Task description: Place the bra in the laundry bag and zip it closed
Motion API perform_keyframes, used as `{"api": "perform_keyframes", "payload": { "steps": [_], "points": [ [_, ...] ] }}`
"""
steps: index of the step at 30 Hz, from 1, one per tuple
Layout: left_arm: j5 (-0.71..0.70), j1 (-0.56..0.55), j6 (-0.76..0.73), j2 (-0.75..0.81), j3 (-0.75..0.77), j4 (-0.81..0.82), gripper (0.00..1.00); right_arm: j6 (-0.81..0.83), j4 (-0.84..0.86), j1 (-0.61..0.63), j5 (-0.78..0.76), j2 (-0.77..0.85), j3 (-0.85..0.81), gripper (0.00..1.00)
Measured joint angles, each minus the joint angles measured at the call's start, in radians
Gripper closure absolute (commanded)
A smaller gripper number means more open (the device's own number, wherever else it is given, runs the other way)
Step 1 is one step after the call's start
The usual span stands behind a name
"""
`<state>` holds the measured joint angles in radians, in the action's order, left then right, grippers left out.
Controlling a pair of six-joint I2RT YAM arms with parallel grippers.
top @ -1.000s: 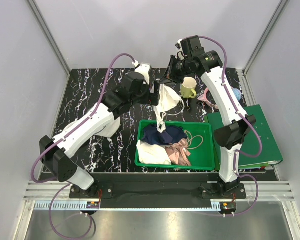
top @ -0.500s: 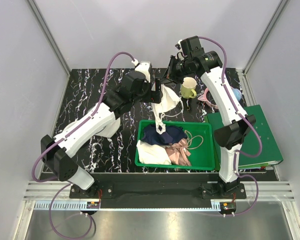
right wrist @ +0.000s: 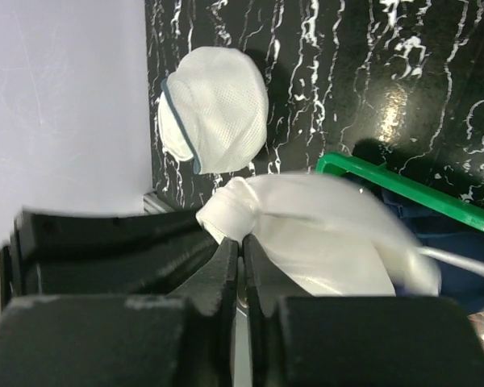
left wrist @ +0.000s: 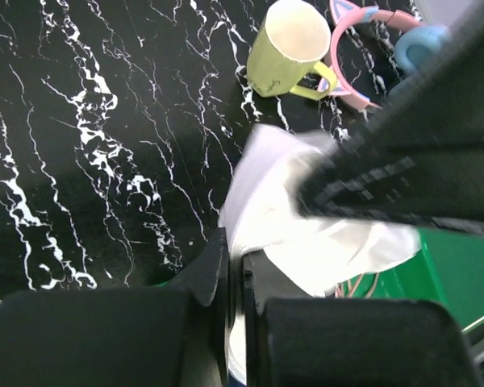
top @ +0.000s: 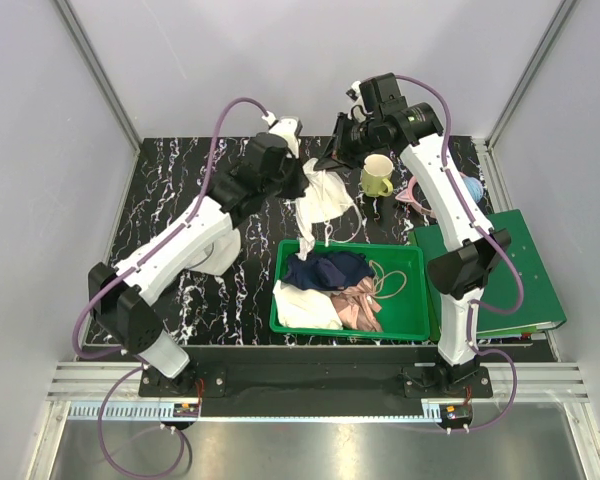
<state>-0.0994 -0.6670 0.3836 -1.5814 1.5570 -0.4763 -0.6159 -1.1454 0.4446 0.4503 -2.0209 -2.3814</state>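
- left pincer (left wrist: 234, 246): jaws pressed together, clamped on the white fabric of the bra (top: 325, 197) at its 9 o'clock edge.
- right pincer (right wrist: 240, 242): jaws all but together, pinching the bra's rolled edge at its 12 o'clock end.
- the bra hangs between both pincers, at 12 o'clock of the green tray (top: 380, 334); the yellow mug (top: 377, 178) stands at its 3 o'clock.
- the laundry bag (right wrist: 216, 109) lies on the black marble table (top: 170, 190) by the wall, at 12 o'clock of the bra in the right wrist view, apart from it.
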Motion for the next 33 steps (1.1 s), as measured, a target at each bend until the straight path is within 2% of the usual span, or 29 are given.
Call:
{"api": "perform_keyframes", "payload": {
  "steps": [1,4,5,8,9,13,17,21,27,31,33],
  "points": [
    [0.019,0.015,-0.001,0.0,0.002,0.0,1.0,0.006,0.002,0.0,0.009,0.0,0.0,0.69],
    [0.086,0.079,-0.006,0.0,0.002,-0.018,1.0,0.049,0.002,0.0,0.04,0.0,0.0,0.4],
    [0.117,0.109,-0.006,0.0,0.002,-0.035,1.0,0.08,-0.005,0.0,0.049,0.0,0.0,0.24],
    [0.236,0.19,0.006,0.004,-0.003,-0.061,1.0,0.154,-0.003,-0.002,0.081,0.005,0.018,0.04],
    [0.293,0.216,0.011,0.008,-0.011,-0.064,1.0,0.187,0.002,-0.002,0.1,0.016,0.046,0.0],
    [0.488,0.29,0.012,0.033,-0.064,-0.074,1.0,0.282,0.043,-0.002,0.184,0.085,0.237,0.0],
    [0.669,0.292,-0.002,0.07,-0.138,-0.087,1.0,0.366,0.097,-0.002,0.23,0.173,0.44,0.0],
    [0.825,0.287,-0.024,0.104,-0.192,-0.106,1.0,0.441,0.138,-0.002,0.257,0.254,0.552,0.0],
    [0.989,0.282,-0.04,0.201,-0.23,-0.113,1.0,0.482,0.227,0.01,0.417,0.384,0.682,0.0],
    [1.054,0.248,-0.04,0.246,-0.231,-0.109,1.0,0.485,0.277,0.088,0.507,0.436,0.752,0.0],
    [1.073,0.217,-0.04,0.257,-0.231,-0.106,1.0,0.48,0.289,0.128,0.533,0.438,0.768,0.07]
  ]
}}
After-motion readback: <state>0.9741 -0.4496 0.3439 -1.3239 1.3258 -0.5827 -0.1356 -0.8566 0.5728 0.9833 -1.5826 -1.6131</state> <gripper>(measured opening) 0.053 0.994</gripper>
